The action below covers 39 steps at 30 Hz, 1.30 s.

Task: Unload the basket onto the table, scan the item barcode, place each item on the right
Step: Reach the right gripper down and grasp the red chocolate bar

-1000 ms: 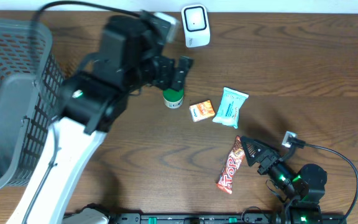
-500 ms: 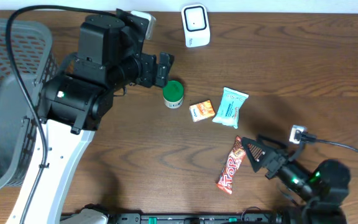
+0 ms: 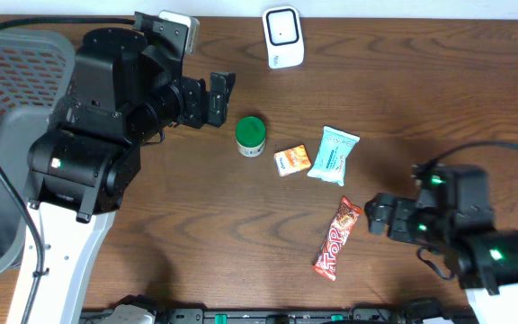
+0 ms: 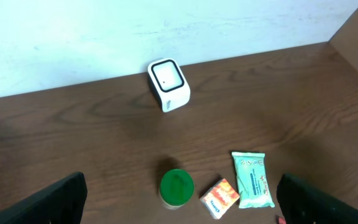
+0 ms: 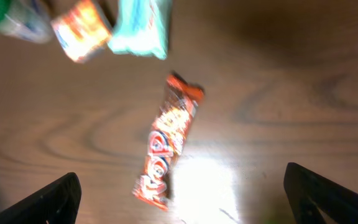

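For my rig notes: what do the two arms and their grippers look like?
The left arm is black at the joints with a white link, a green light and a black cable. The right arm is black, with green lights and a looping black cable. The left gripper and right gripper are black.

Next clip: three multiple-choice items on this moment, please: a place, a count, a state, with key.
1. Where is the white barcode scanner? A. In the grey basket. B. At the table's far edge, beyond the green-lidded jar. C. At the near edge.
2. How many small goods lie on the table, scanner aside? A. Two. B. Four. C. Six.
3. How are the left gripper and right gripper? A. Both open, empty. B. Both shut, empty. C. Each shut on a packet.
Key: B, it stands past the jar; B, jar, orange packet, mint-green packet, red candy bar; A, fingers spread, nothing between them.
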Tool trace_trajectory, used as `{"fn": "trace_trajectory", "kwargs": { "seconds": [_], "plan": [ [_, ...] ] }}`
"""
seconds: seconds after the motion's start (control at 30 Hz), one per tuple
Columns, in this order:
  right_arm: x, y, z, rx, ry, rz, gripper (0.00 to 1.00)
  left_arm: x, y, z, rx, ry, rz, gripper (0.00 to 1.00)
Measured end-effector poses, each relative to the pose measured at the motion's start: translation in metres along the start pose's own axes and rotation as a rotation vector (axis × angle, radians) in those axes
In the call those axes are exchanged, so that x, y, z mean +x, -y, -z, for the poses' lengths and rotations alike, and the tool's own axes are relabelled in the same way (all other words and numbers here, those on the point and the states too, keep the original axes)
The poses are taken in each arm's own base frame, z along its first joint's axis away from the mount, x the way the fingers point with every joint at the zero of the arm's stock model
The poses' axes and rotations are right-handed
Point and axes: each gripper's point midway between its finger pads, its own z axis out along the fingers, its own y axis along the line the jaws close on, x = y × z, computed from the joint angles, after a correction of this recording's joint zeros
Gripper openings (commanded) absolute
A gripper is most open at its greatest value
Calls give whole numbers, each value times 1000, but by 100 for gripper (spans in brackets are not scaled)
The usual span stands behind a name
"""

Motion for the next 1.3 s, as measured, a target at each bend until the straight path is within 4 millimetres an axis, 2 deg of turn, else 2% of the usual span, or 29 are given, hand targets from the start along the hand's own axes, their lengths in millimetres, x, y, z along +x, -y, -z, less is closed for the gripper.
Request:
{"fn": "trace_trajectory", "kwargs": {
  "seconds": [0.2, 0.3, 0.47, 0.53, 0.67, 0.83, 0.93, 1.07, 1.3],
  "plan": [
    [30, -29, -32, 120, -144, 163, 99, 1, 0, 0, 0, -3, 1, 98],
    [53, -40, -48, 216, -216, 248, 99, 3, 0, 0, -2, -13, 2, 98],
    [85, -46, -79, 391, -329, 342, 99, 8, -5, 0, -26, -32, 6, 98],
    [93, -48, -87, 458, -361, 367, 99, 10, -6, 0, -34, -40, 7, 98],
    [96, -60, -95, 583, -379, 423, 99, 14, -9, 1, -49, -56, 9, 98],
    [100, -75, -103, 650, -360, 494, 98, 16, -10, 1, -55, -65, 10, 98],
    [109, -72, -110, 695, -384, 520, 91, 19, -10, 1, -56, -74, 12, 98],
    [120, -67, -120, 752, -418, 544, 92, 20, -10, 1, -56, -78, 12, 98],
    [131, -65, -123, 783, -431, 584, 91, 24, -10, 2, -58, -98, 15, 98]
  ]
}}
